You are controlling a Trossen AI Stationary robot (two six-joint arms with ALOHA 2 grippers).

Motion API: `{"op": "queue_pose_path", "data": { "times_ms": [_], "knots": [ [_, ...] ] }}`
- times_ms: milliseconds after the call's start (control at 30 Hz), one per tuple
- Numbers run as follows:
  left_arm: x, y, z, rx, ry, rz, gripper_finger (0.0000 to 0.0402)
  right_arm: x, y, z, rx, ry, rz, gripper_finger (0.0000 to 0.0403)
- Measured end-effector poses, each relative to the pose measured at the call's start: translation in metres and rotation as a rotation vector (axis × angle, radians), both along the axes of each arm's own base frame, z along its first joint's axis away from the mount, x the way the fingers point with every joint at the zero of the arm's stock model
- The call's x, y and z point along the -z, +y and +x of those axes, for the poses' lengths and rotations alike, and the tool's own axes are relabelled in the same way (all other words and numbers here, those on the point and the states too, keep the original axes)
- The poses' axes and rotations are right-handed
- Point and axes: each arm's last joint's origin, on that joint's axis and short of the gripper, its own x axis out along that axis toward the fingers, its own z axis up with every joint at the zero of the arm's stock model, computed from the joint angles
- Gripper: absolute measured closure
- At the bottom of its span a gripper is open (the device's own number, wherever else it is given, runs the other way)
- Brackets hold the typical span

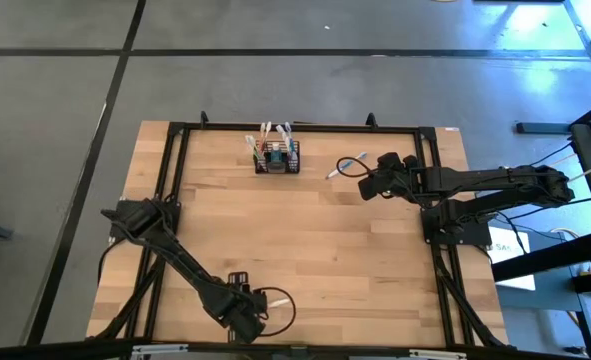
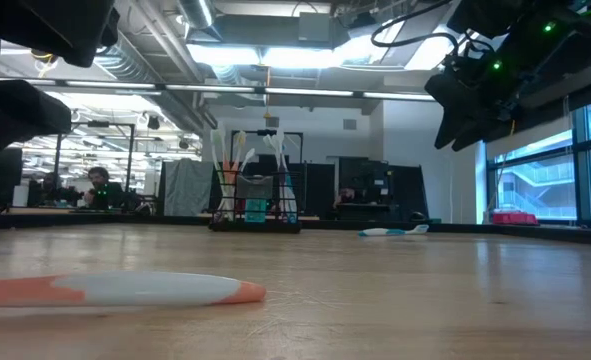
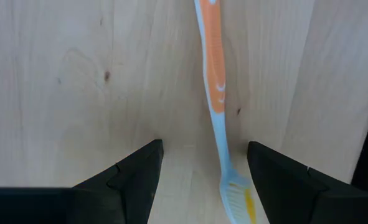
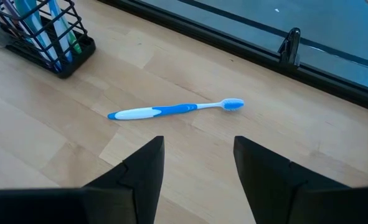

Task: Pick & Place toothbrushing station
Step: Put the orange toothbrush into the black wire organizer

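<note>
Grippers both released: left gripper (image 3: 199, 180) over orange toothbrush (image 3: 215, 81), probably next clamping it for basket (image 1: 277, 160); right gripper (image 4: 199, 168) near blue toothbrush (image 4: 171, 111).

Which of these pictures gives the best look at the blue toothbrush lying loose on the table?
The right wrist view: the blue toothbrush lies whole and close. The high view and low view show it tiny; the left wrist view misses it.

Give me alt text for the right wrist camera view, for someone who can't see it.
A blue and white plastic toothbrush lies flat on the light wooden table, just beyond the open right gripper, which holds nothing. A small black wire-mesh basket holding toothbrushes stands farther off, apart from the loose brush.
</note>
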Motion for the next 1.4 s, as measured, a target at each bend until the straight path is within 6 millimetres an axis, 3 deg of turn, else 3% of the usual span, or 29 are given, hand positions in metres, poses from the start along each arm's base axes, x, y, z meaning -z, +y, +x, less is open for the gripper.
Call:
{"op": "queue_pose_path", "data": {
  "times_ms": [467, 967, 1400],
  "knots": [
    [0.003, 0.013, 0.006, 0.126, 0.052, 0.032, 0.0274, 0.000, 0.000, 0.000, 0.000, 0.000, 0.000, 0.0206],
    [0.004, 0.042, 0.019, 0.241, 0.130, 0.076, 0.0378, 0.000, 0.000, 0.000, 0.002, 0.000, -0.003, 0.0206],
    [0.004, 0.050, 0.020, 0.276, 0.143, 0.149, 0.0395, 0.000, 0.000, 0.000, 0.001, 0.000, -0.003, 0.0206]
  ]
}}
